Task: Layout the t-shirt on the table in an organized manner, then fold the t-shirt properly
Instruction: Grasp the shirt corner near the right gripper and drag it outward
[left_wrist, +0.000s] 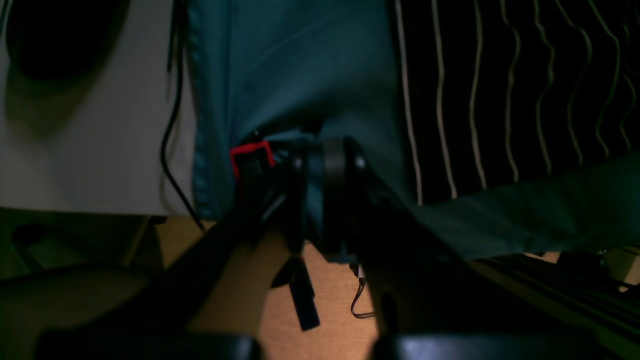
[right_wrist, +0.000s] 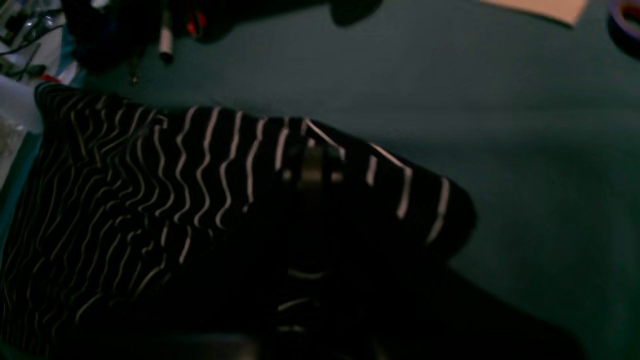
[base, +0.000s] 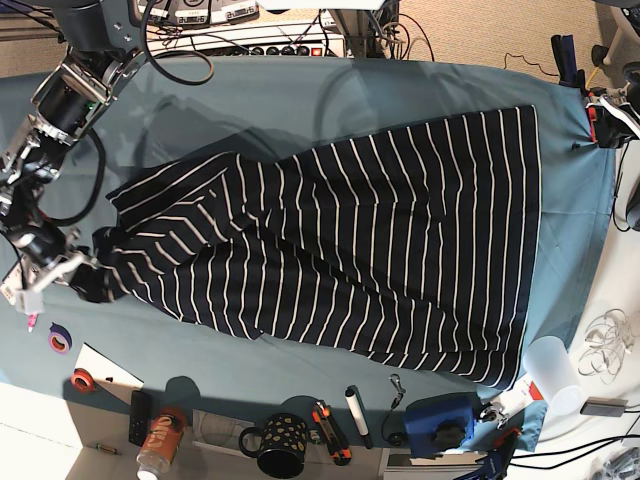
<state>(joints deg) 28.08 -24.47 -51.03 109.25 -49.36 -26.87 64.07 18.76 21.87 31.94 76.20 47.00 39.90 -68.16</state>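
Nearest us in the right wrist view, the right tool (right_wrist: 311, 170) is closed on a bunched edge of the t-shirt (base: 380, 250), which we judge light, limp and apt to wrinkle, so best taken at hems and corners. The shirt lies spread across the middle of the surface (base: 300, 100), its 9 o'clock end gathered. The left tool (base: 598, 125), at 3 o'clock by the surface's edge, looks nearly closed; we cannot tell on what, while a mug (base: 275, 442) at 6 o'clock hides its contents.
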